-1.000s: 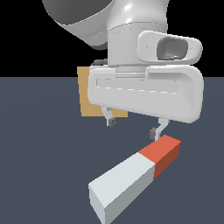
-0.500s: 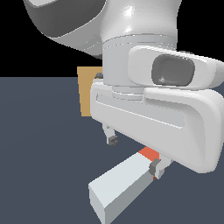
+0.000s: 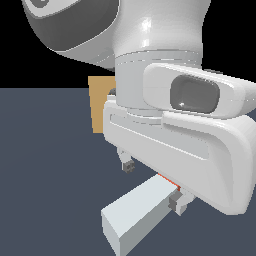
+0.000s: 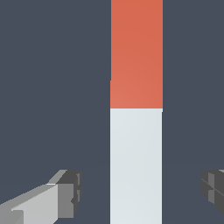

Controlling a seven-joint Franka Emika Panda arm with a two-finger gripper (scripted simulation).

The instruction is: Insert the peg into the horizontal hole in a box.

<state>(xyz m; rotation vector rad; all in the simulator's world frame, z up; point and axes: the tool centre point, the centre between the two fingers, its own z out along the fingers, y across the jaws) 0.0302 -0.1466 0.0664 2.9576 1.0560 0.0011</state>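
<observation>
- The long square-section peg (image 3: 137,215), pale grey-white with a red-orange end, lies flat on the dark slate-blue table (image 3: 45,165).
- In the exterior view only a thin strip of that red-orange end shows, just under the white arm housing (image 3: 200,165); the grey-white length runs from there toward the camera.
- The robot's pincer (image 4: 140,190) stands wide, its 2 dark-tipped fingers (image 4: 68,194) on either side of the peg's grey-white part, each with a clear gap of table between fingertip and peg.
- In the wrist view the pincer straddles the grey-white section, near the line where it meets the red-orange end.
- In the exterior view 1 fingertip sits close beside the peg near its red end, the other hangs apart on the far side; neither is seen touching it.
- The tan-orange cube-like box (image 3: 101,105) stands on the table beyond the peg's red end, largely hidden by the arm.
- The box's hole cannot be seen.
</observation>
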